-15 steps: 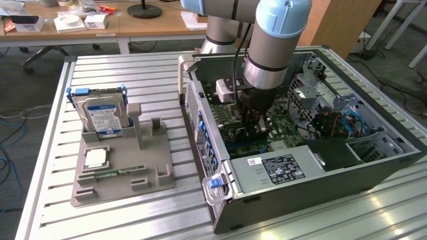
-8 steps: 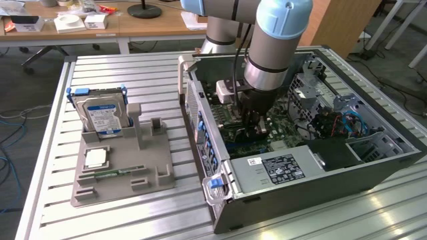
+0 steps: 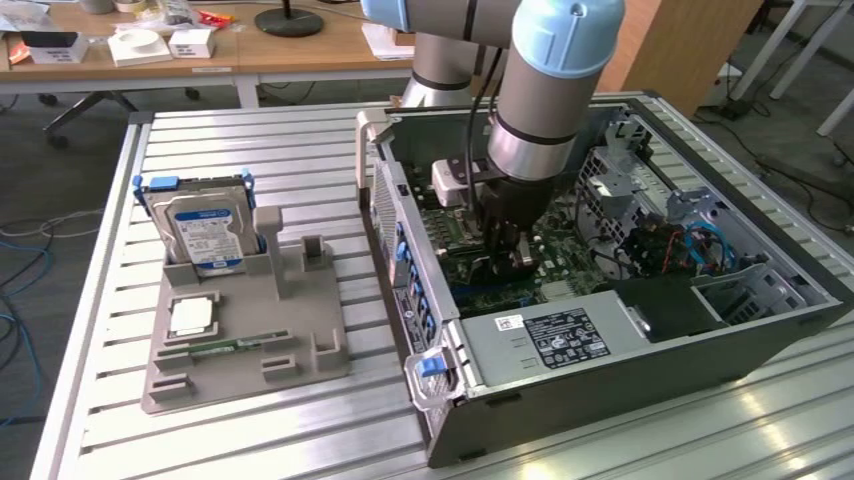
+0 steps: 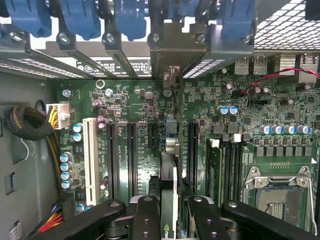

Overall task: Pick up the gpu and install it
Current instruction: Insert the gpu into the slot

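Office room, desks at the back; a slatted metal table point(image 3: 267, 140) is carrying the work. An open computer case point(image 3: 747, 340) is lying along the table's right edge in the exterior view, a grey parts stand point(image 3: 247, 345) with a hard drive point(image 3: 203, 235) nearer the left edge. The arm is reaching down into the case. The gripper point(image 4: 169, 212) is pinching the gpu point(image 4: 169, 185) edge-on over the green motherboard point(image 4: 145, 115), in line with a slot. Judging: card light, stiff, fragile; its top edge is the place to hold it.
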